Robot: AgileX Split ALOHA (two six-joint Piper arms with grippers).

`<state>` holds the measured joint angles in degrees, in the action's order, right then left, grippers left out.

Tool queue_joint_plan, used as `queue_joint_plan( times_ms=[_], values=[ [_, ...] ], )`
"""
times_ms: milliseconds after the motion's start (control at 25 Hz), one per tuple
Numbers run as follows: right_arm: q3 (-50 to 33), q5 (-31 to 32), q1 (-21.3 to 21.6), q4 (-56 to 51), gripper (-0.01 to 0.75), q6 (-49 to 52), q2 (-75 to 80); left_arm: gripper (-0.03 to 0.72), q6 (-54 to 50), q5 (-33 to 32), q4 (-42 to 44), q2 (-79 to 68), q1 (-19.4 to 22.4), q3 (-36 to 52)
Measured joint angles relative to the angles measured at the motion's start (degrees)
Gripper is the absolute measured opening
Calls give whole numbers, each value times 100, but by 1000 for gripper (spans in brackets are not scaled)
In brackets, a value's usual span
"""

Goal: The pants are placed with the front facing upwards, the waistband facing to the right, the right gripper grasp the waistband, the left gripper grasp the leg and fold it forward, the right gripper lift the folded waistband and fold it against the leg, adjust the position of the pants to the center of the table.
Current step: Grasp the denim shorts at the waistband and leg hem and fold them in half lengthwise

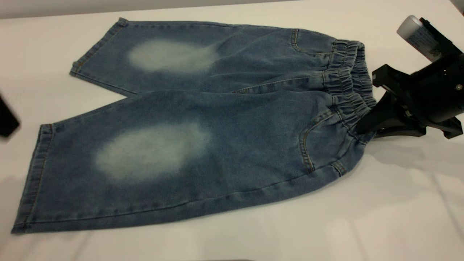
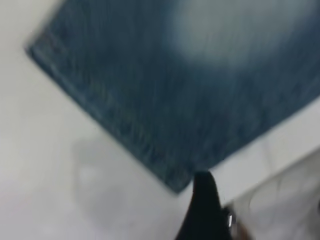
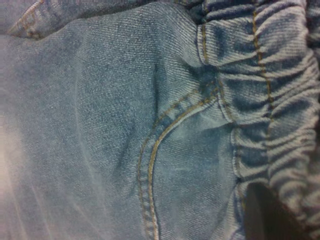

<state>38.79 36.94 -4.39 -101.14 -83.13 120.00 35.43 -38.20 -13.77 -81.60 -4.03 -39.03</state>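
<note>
We see the right gripper (image 1: 362,127) pinching the ruched waistband (image 1: 349,85); soft blue denim pants (image 1: 188,119) spread flat leftward from it over the smooth table (image 1: 362,217). The left gripper (image 1: 6,117) sits beyond the leg hems, its opening unclear.

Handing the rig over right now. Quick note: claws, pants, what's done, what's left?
Right claw: at the near end of the waistband, a finger tip on the fabric, gripping it.
Left claw: just off the near leg's hem corner, not holding; open or shut unclear.
Pants: flat on the table, front up, waistband right, unfolded.
Done: the approach and the right claw's grasp.
Left: the left claw's grasp, both folds, centring.
</note>
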Motion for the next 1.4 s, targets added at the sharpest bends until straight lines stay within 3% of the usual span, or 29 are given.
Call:
queue_joint_plan(
  times_ms=[280,720,1080,1400],
  values=[
    [0,75,0,-131,48,-134,0,496,169,591,745,-1117,-53,198],
    [0,88,0,-268,48,-319,0,496,1317,988,729,-2331,-63,198],
    [0,88,0,-274,50,-405,0,496,1592,1686,729,-2944,-618,198],
    [0,88,0,-274,51,-423,0,496,1295,1747,1224,-2957,-640,198]
  ],
)
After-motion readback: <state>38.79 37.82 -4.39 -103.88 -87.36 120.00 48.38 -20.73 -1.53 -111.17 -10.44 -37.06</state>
